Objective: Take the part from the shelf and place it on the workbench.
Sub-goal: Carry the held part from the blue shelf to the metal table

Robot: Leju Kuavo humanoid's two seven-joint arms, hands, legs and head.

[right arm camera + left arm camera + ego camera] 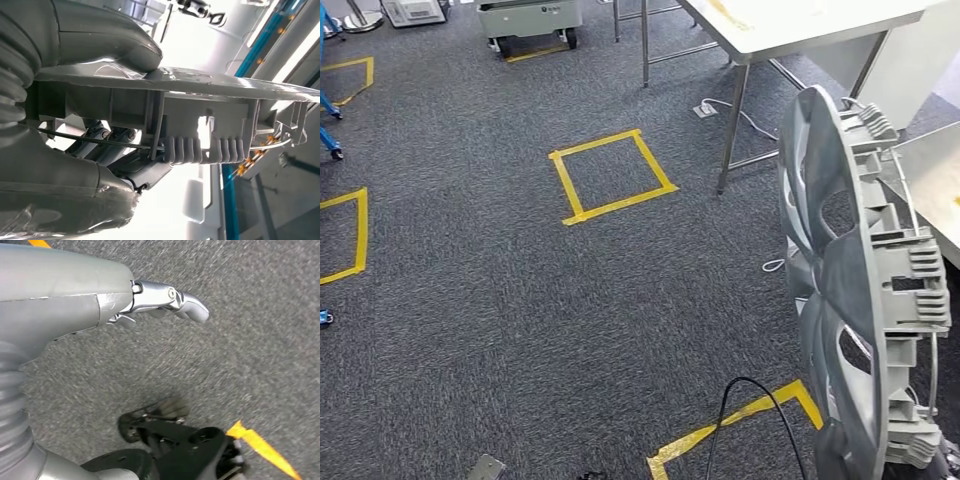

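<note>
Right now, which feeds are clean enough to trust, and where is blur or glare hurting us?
Head view: evenly lit and sharp, part and yellow tape square crisp. Left wrist view: carpet streaked with motion blur, left hand sharper. Right wrist view: background blown out white by backlight, the part's rim in the right hand readable but dim.

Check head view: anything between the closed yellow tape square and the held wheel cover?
Bare carpet, then a workbench leg, between the tape square and the wheel cover.

No text, label, brand or number can be read anywhere in these views.
</note>
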